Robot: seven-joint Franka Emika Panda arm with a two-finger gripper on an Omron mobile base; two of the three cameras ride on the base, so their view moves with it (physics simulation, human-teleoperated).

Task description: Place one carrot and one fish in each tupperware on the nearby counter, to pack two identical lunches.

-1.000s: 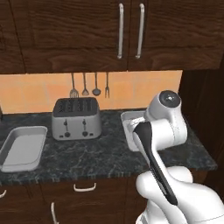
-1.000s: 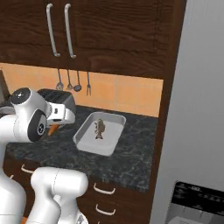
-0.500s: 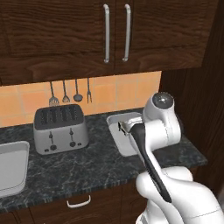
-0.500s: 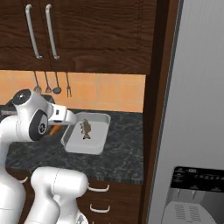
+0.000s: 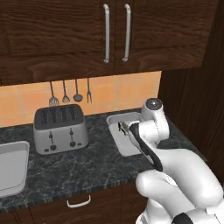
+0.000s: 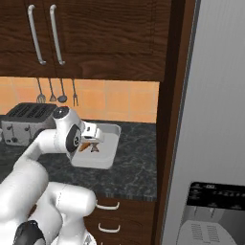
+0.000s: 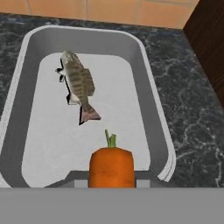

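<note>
Though half hidden by the pincer (image 7: 111, 183), carrot (image 7: 111, 166) above tupperware (image 7: 159, 127).

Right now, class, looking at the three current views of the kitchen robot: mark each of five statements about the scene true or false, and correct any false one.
1. A fish lies inside the tupperware below the hand. True.
2. The gripper is shut on a carrot. True.
3. The carrot already rests on the tray floor beside the fish. False: it sits between the jaws, over the tray's near end, with its green stub pointing toward the fish.
4. The toaster stands between two trays on the counter. True: a second tray lies at the left edge of the left base view.
5. That second tray holds a fish. False: the part in view is bare.
</note>
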